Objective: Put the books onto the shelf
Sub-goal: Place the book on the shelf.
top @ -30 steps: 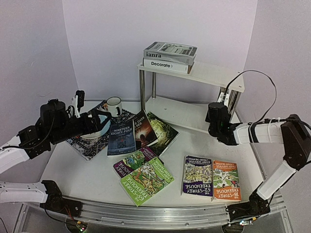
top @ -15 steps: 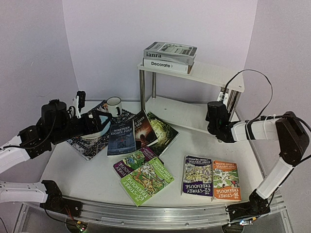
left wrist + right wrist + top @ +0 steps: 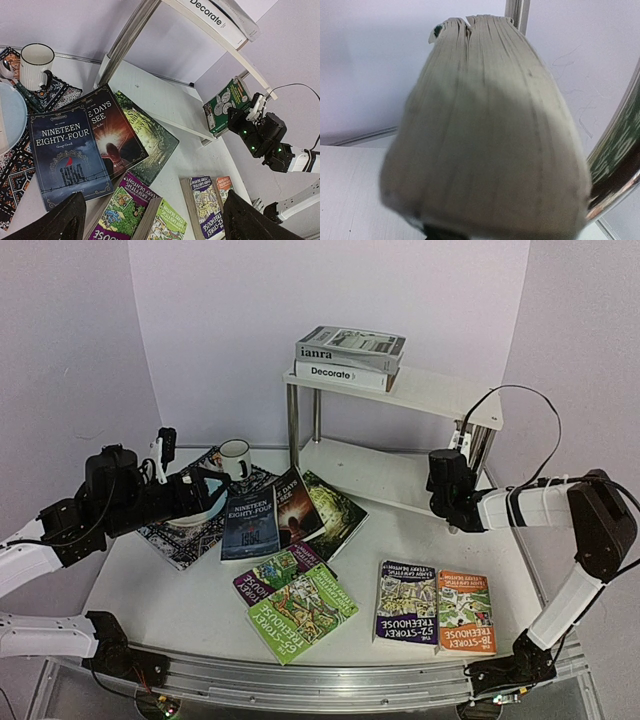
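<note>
While R fingers [image 3: 237, 120] grip book [image 3: 225, 105] by shelf leg [image 3: 620, 160], L fingers [image 3: 65, 220] gape near mug [image 3: 36, 65].

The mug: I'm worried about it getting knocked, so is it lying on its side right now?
No, the mug stands upright with its open rim facing up and its handle out to one side.

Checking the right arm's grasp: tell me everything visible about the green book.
The green book is a thick paperback, cartoon cover with white figures on green. It stands roughly upright, tilted, over the shelf's lower board near a chrome leg, clamped in the right gripper. The right wrist view shows its greyish page edges, slightly fanned.
</note>
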Robot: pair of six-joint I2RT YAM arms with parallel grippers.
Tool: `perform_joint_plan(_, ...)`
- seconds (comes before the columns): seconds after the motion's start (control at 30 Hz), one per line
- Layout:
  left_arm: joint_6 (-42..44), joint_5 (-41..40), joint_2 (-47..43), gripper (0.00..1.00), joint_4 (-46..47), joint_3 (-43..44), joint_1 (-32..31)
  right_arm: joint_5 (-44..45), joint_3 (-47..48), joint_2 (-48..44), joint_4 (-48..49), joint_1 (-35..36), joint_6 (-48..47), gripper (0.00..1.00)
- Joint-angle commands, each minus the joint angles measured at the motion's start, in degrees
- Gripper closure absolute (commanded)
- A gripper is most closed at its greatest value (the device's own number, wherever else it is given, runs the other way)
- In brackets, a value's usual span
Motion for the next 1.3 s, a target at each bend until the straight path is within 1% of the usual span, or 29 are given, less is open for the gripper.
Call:
perform_joint_plan(0.0, -0.34, 0.23, 0.57, 0.04, 0.81, 0.42, 0.19, 1.88, 2.54, -1.44, 2.3, -0.25, 1.15, 0.9)
perform_joint_plan(0.13, -0.29, 0.44, 0.96, 0.04, 0.83, 0.53, 0.19, 2.05, 2.1, -1.62, 1.79, -0.25, 2.04, 0.81)
perform_joint_plan(0.27, 0.03, 0.22, 1.04, 0.04, 0.84, 0.65, 0.19, 2.21, 2.0, -1.67, 1.48, -0.25, 2.49, 0.79)
perform_joint_plan(0.37, 0.34, -0.03, 1.15, 0.04, 0.85, 0.71, 0.19, 2.3, 2.0, -1.58, 1.19, -0.25, 2.9, 0.75)
perform_joint_plan(0.67, 0.66, -0.19, 1.41, 0.04, 0.81, 0.76, 0.19, 2.38, 1.28, -1.48, 0.11, -0.24, 4.9, 0.74)
perform_joint_plan(0.93, 1.09, -0.36, 1.64, 0.04, 0.83, 0.88, 0.19, 2.19, 0.61, -0.97, -0.69, -0.24, 6.6, 0.68)
perform_joint_plan(1.2, 0.97, -0.36, 1.13, 0.03, 0.81, 0.49, 0.19, 2.35, 0.86, -1.08, -1.05, -0.25, 5.81, 0.66)
perform_joint_plan(1.27, 0.89, -0.4, 1.0, 0.03, 0.85, 0.34, 0.19, 1.84, 1.19, -1.46, -2.05, -0.25, 5.81, 0.63)
